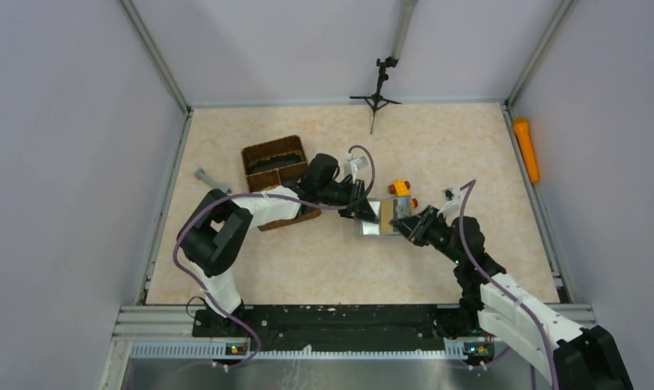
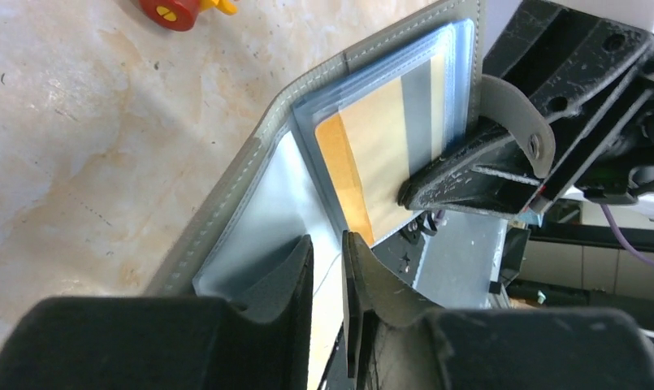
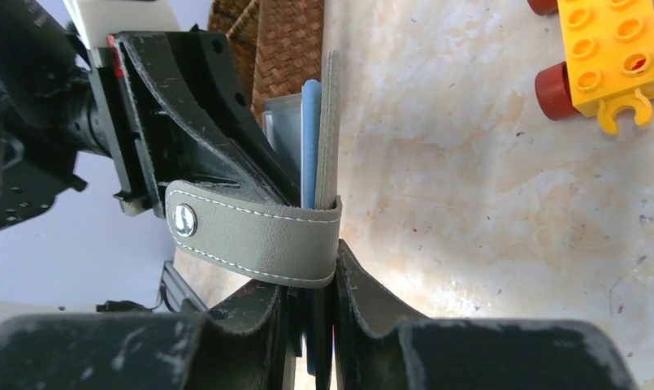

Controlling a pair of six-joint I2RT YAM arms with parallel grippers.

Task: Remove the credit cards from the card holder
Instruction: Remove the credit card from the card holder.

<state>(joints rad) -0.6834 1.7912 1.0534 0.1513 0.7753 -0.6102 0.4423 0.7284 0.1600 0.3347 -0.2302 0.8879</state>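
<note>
While your right pincer (image 3: 315, 313) clamps the cover of the card holder (image 1: 376, 221), mid-frame in the top view, and your left pincer (image 2: 327, 268) is still slightly open around an inner leaf, brace that cover and draw the tan credit cards (image 2: 380, 154) straight along their pocket.

card holder (image 2: 234, 191): matt grey leather-like skin, pale stitching, metal snap
credit cards (image 2: 384, 154): smooth, behind glossy clear plastic sleeves
basket (image 3: 287, 49): rough woven wicker
toy brick (image 3: 612, 49): glossy plastic
table (image 2: 80, 146): smooth, marbled
</note>
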